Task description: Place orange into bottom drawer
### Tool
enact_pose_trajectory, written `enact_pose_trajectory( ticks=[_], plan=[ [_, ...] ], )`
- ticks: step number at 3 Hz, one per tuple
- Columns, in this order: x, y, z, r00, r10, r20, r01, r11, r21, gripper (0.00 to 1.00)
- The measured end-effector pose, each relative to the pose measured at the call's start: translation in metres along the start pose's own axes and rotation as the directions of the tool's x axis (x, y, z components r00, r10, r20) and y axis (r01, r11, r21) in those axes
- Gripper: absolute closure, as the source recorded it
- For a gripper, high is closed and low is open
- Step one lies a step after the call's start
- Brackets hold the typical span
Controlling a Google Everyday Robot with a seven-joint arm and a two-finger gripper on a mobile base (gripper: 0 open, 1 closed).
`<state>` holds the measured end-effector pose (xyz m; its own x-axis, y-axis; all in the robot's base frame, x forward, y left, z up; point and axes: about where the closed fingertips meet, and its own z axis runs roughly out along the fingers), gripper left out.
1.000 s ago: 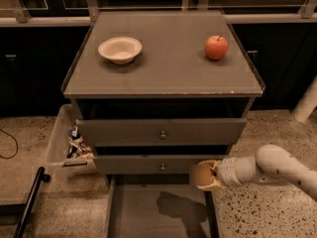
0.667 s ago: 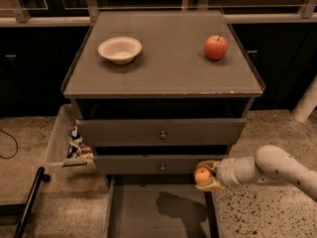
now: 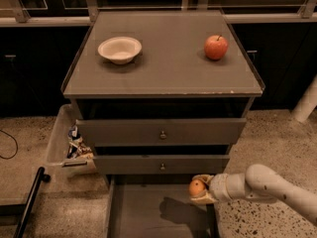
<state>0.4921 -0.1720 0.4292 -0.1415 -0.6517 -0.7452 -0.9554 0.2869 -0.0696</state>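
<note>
**Camera view: orange [image 3: 196,187] hanging at right edge of bottom drawer [image 3: 143,209]**

Single arm's gripper [image 3: 199,189] is reaching in from the right, low in front of the table, its jaws gripping the orange between them. Fruit is hovering just over the pulled-out drawer's right rim. Bare drawer floor is lying left of the jaws and below. Round fruit, so no long axis is mattering. Packets [image 3: 77,144] are sitting in the side bin [image 3: 55,142], their print unreadable.

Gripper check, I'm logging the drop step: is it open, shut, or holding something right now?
Gripper: shut on the orange, above the right side of the open bottom drawer.
</note>
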Motion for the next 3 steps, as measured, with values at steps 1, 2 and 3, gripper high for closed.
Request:
enact_pose_trajectory(
  ticks=[1, 2, 3],
  plan=[
    [0.038, 0.010, 0.045, 0.998, 0.060, 0.028, -0.060, 0.9981, 0.009, 1.00],
    [0.070, 0.013, 0.081, 0.995, 0.069, 0.077, -0.072, 0.9968, 0.036, 1.00],
    [0.070, 0.014, 0.084, 0.994, 0.076, 0.083, -0.079, 0.9964, 0.033, 1.00]
  ],
)
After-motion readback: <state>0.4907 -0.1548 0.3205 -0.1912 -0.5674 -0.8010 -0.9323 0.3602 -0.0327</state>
